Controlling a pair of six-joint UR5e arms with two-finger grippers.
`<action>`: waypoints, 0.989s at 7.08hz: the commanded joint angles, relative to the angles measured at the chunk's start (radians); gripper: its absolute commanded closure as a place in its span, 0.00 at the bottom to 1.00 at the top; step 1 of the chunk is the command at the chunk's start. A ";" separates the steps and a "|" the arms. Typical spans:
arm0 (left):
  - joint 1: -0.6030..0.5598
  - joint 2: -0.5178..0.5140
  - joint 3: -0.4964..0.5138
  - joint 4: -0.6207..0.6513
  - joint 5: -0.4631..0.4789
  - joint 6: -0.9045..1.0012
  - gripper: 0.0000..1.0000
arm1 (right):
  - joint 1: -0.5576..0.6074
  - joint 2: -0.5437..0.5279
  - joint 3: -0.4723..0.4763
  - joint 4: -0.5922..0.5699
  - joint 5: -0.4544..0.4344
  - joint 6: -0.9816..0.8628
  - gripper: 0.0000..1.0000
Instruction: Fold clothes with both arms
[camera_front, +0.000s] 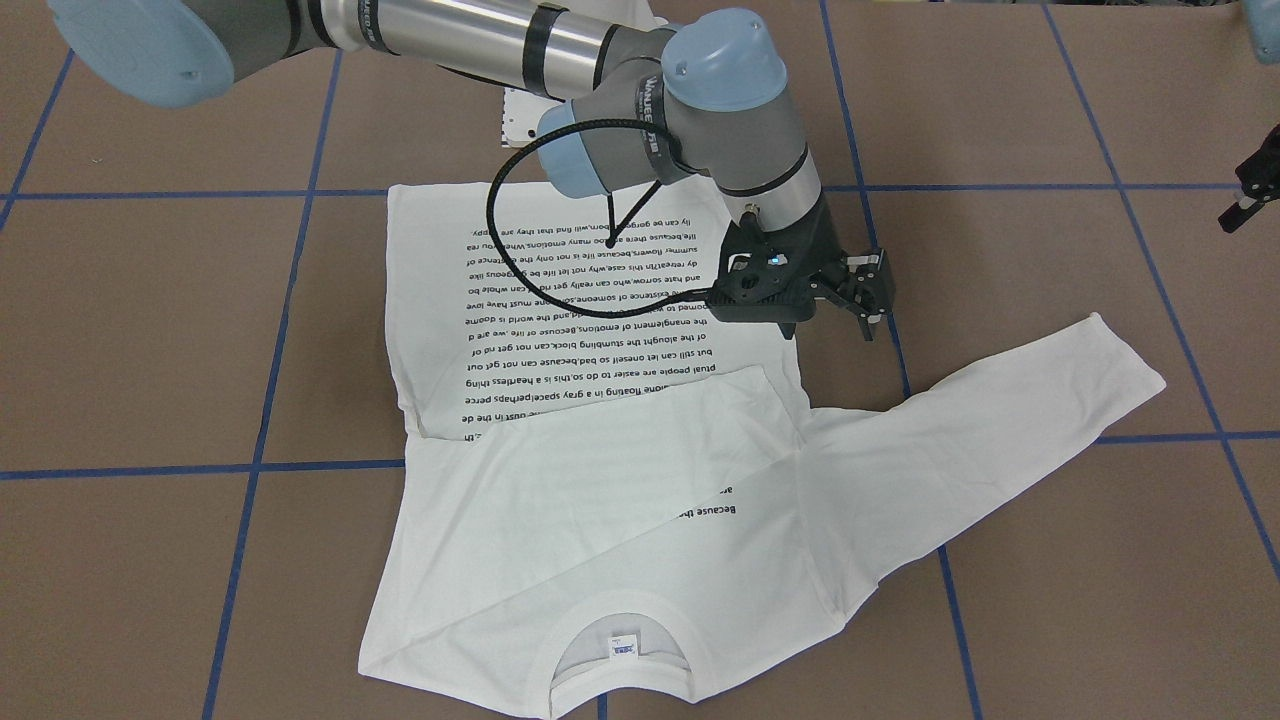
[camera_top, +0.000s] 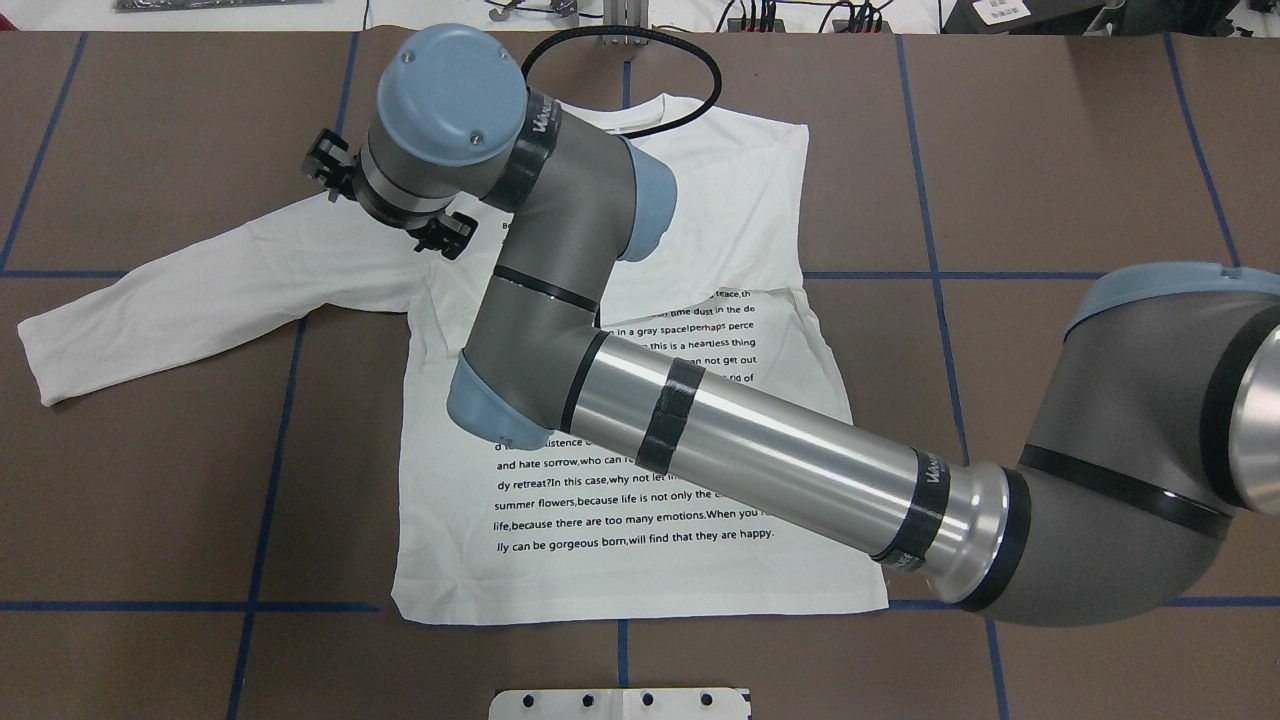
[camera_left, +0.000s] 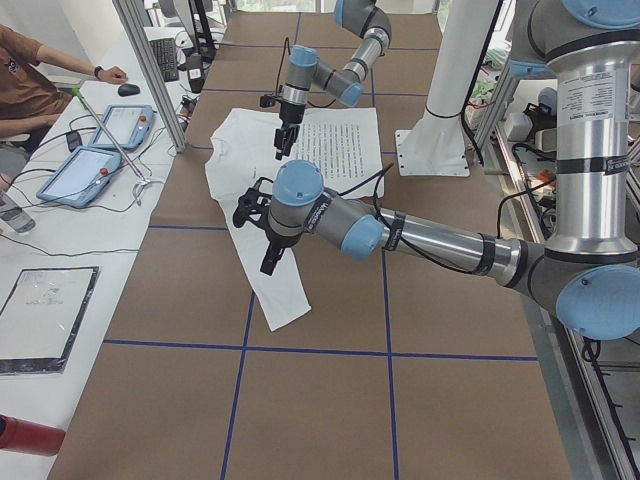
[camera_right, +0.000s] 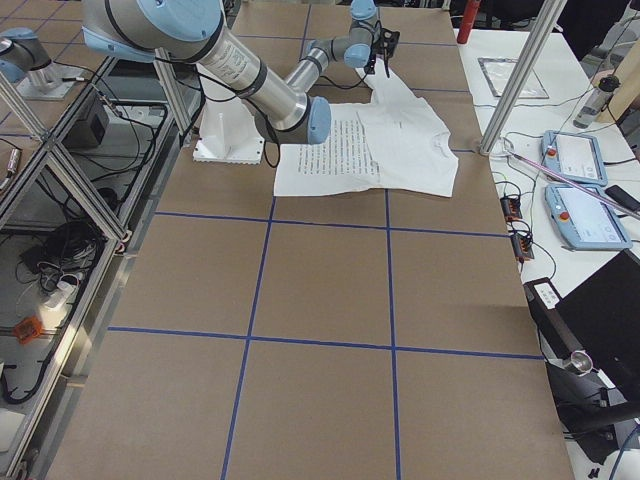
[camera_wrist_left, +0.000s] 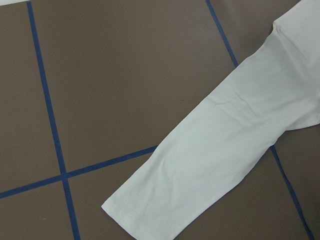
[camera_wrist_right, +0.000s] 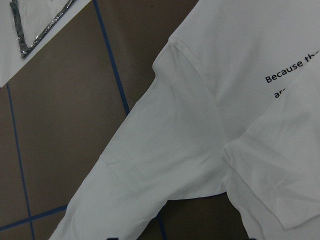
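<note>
The shirt (camera_front: 600, 480) is laid on the bench (camera_front: 150, 330). The right end effector (camera_front: 866, 298) is held spread above it. The left end effector (camera_front: 1250, 195) is spread too.

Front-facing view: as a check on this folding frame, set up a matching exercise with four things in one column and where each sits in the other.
Things:
1. right gripper
2. left gripper
3. neck label
4. folded sleeve

Places:
A. laid flat over part of the printed text
B. inside the collar, at the end farthest from the robot
C. hovering close to the shoulder of the outstretched sleeve
D. at the view's edge, out past the cuff

Pairs: 1-C, 2-D, 3-B, 4-A.
</note>
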 joint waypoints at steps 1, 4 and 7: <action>0.080 -0.102 0.159 -0.006 0.004 -0.110 0.00 | 0.091 -0.142 0.114 -0.002 0.066 0.010 0.00; 0.160 -0.165 0.415 -0.105 0.027 -0.115 0.03 | 0.240 -0.414 0.282 0.004 0.132 -0.063 0.00; 0.171 -0.214 0.662 -0.303 0.027 -0.112 0.15 | 0.262 -0.454 0.287 0.008 0.185 -0.151 0.00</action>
